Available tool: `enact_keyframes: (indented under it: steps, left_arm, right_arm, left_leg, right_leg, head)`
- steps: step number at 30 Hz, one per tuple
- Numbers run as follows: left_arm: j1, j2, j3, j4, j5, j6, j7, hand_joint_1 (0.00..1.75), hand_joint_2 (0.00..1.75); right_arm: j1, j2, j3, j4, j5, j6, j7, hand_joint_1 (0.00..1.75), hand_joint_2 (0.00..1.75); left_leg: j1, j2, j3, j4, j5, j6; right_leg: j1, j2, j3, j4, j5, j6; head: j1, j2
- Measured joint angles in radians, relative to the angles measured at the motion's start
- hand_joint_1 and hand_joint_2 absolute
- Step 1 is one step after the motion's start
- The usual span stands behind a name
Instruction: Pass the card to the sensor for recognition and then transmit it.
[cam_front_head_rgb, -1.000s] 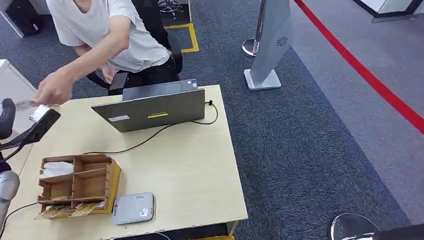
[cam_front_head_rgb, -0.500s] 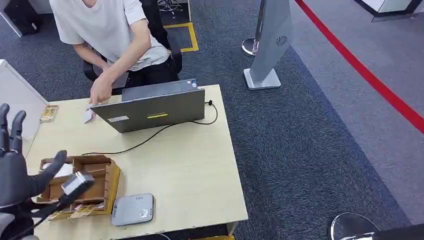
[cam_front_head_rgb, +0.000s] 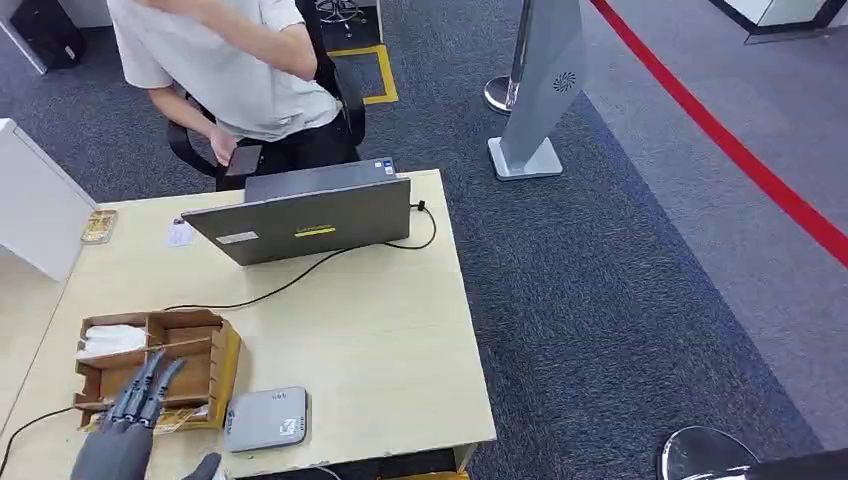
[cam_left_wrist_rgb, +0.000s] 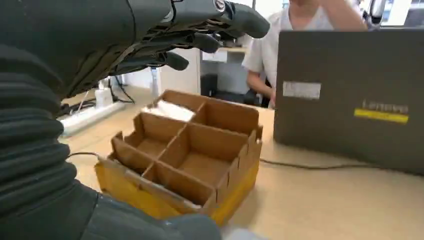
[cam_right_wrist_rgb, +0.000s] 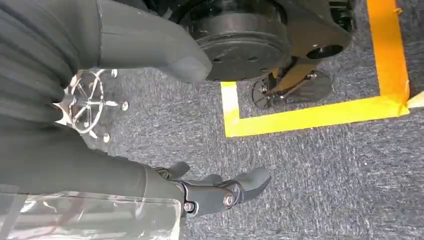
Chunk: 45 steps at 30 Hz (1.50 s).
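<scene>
From the head view, a small pale card (cam_front_head_rgb: 180, 233) lies flat on the light wooden bench (cam_front_head_rgb: 380, 340) at its far side, just left of the grey laptop (cam_front_head_rgb: 310, 215) and near a small yellowish packet (cam_front_head_rgb: 98, 226) by the white partition. The left robot hand (cam_front_head_rgb: 130, 425) is at the near left corner, well apart from that card, fingers straight and spread, holding nothing, its fingertips over the front of the brown cardboard organizer (cam_front_head_rgb: 160, 368). More cards (cam_front_head_rgb: 150, 420) (yellowish, print too small to read) lie in the organizer's front slot, just beside the fingertips; whether they touch I cannot tell. A grey card sensor (cam_front_head_rgb: 266, 417) sits just right of the organizer, and a black cable (cam_front_head_rgb: 300, 272) runs from the laptop across the bench. A seated person (cam_front_head_rgb: 230, 75) in a light shirt is behind the laptop. In the left wrist view, the left robot hand (cam_left_wrist_rgb: 165, 35) hovers above the organizer (cam_left_wrist_rgb: 190, 155) with dark fingers (cam_left_wrist_rgb: 235, 17) extended and apart, empty; white paper (cam_left_wrist_rgb: 170, 110) fills one far compartment, and the laptop (cam_left_wrist_rgb: 350, 95) stands beyond. In the right wrist view, the right robot hand (cam_right_wrist_rgb: 150, 125) hangs over grey carpet (cam_right_wrist_rgb: 325, 175) marked with yellow tape (cam_right_wrist_rgb: 310, 115), its fingers (cam_right_wrist_rgb: 220, 190) loosely parted and holding nothing.
</scene>
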Motion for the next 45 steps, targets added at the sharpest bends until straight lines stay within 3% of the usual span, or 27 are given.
enact_keyframes:
  steps: [8,15,19,27,34,45]
  left_arm:
    - [-0.001,0.044,-0.066,0.015,0.022,0.001,0.156,0.0,1.75]
    - [0.0,0.04,-0.069,0.029,-0.135,-0.008,0.302,0.0,1.75]
    - [0.02,0.023,-0.031,0.034,-0.158,-0.002,0.338,0.0,1.75]
    - [0.079,-0.05,0.111,0.053,-0.172,0.004,0.333,0.0,1.75]
    - [0.109,-0.116,0.209,0.08,-0.172,-0.027,0.28,0.0,1.75]
    - [0.083,-0.204,0.257,0.194,-0.203,-0.036,0.206,0.0,1.75]
  right_arm:
    - [0.011,0.01,-0.046,-0.017,0.054,0.03,0.024,0.0,1.75]
    - [0.032,0.017,-0.073,-0.044,0.1,0.037,0.06,0.0,1.75]
    - [0.051,0.025,-0.097,-0.063,0.135,0.048,0.079,0.0,1.75]
    - [0.069,0.034,-0.124,-0.08,0.183,0.067,0.103,0.0,1.75]
    - [0.076,0.04,-0.143,-0.084,0.205,0.088,0.11,0.0,1.75]
    - [0.072,0.044,-0.153,-0.074,0.216,0.122,0.097,0.0,1.75]
  left_leg:
    - [0.0,0.0,0.0,0.0,0.0,0.0]
    - [0.0,0.0,0.0,0.0,0.0,0.0]
    - [0.0,0.0,0.0,0.0,0.0,0.0]
    - [0.0,0.0,0.0,0.0,0.0,0.0]
    - [0.0,0.0,0.0,0.0,0.0,0.0]
    - [0.0,0.0,0.0,0.0,0.0,0.0]
  right_leg:
    - [0.0,0.0,0.0,0.0,0.0,0.0]
    - [0.0,0.0,0.0,0.0,0.0,0.0]
    - [0.0,0.0,0.0,0.0,0.0,0.0]
    - [0.0,0.0,0.001,0.0,0.0,0.0]
    - [0.0,0.0,0.001,0.0,0.0,0.0]
    - [0.0,0.0,0.001,0.0,0.0,0.0]
  head:
    - [0.0,0.0]
    - [0.0,0.0]
    - [0.0,0.0]
    - [0.0,0.0]
    - [0.0,0.0]
    - [0.0,0.0]
